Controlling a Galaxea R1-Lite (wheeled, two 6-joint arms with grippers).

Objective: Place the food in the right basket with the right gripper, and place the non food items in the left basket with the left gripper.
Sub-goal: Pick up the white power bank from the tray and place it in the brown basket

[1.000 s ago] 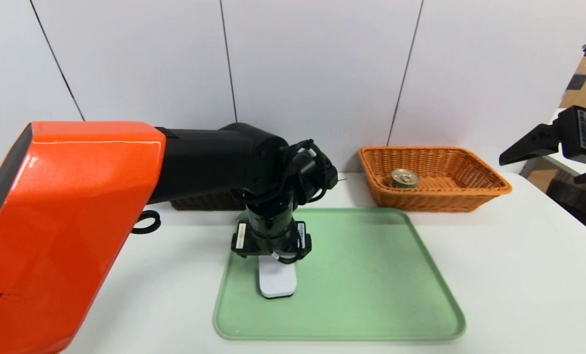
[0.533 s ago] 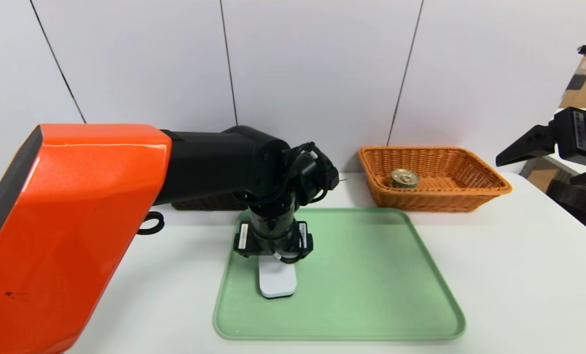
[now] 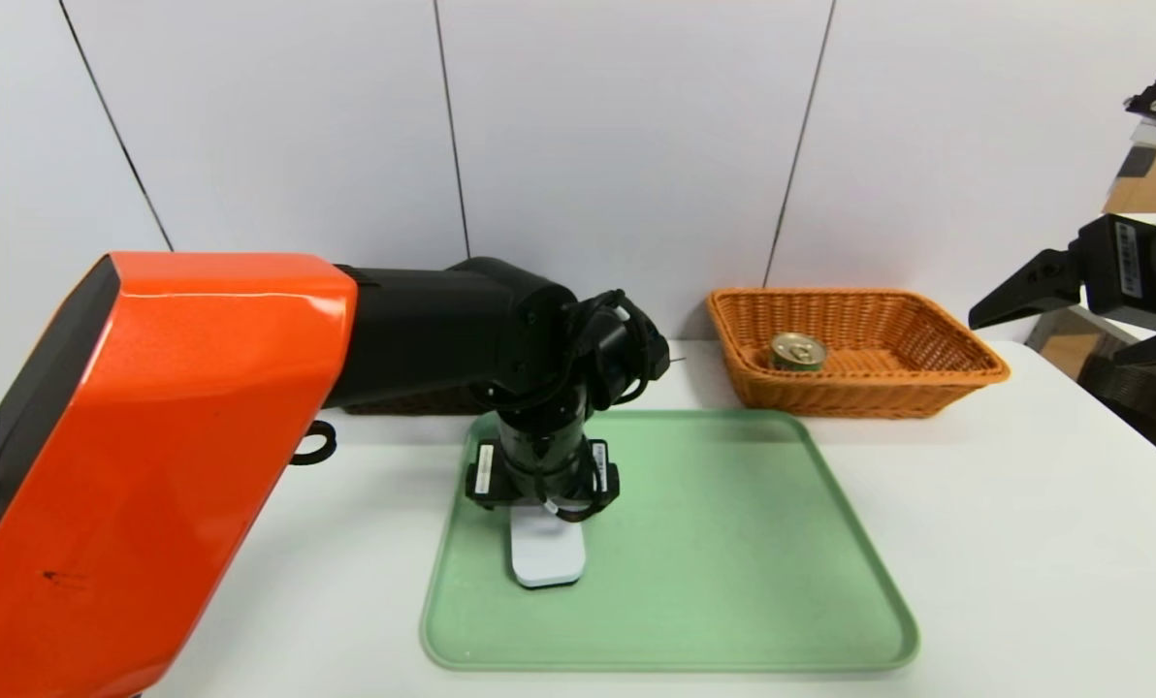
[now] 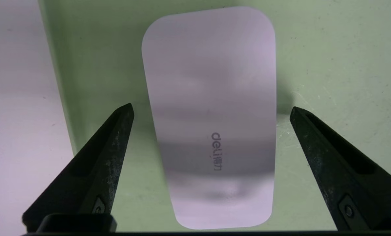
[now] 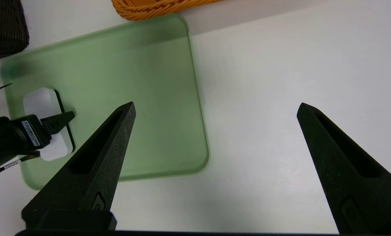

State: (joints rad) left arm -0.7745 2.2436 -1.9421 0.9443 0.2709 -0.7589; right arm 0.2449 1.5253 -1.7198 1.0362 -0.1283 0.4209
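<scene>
white case point(image 4: 212, 108) lies flat on the green tray point(image 3: 733, 582), left of centre in the head view, partly under the left tool point(image 4: 212, 111). judged: light, rigid, smooth plastic, low profile; likely slippery, and little side wall to catch. best hold looks to be across the short width, on the two long edges near mid-length, tips low against the tray.

left tool: spread wide, one tip on either side of the case, both clear of its edges; holding nothing, no contact seen.

right tool point(image 5: 215, 108): spread wide, empty, parked high at the right edge of the head view, over bare worktop point(image 3: 1024, 543).

tin can point(image 3: 797, 351) sits in the orange basket point(image 3: 966, 373). dark basket point(image 5: 5, 29) mostly hidden behind the left arm.
</scene>
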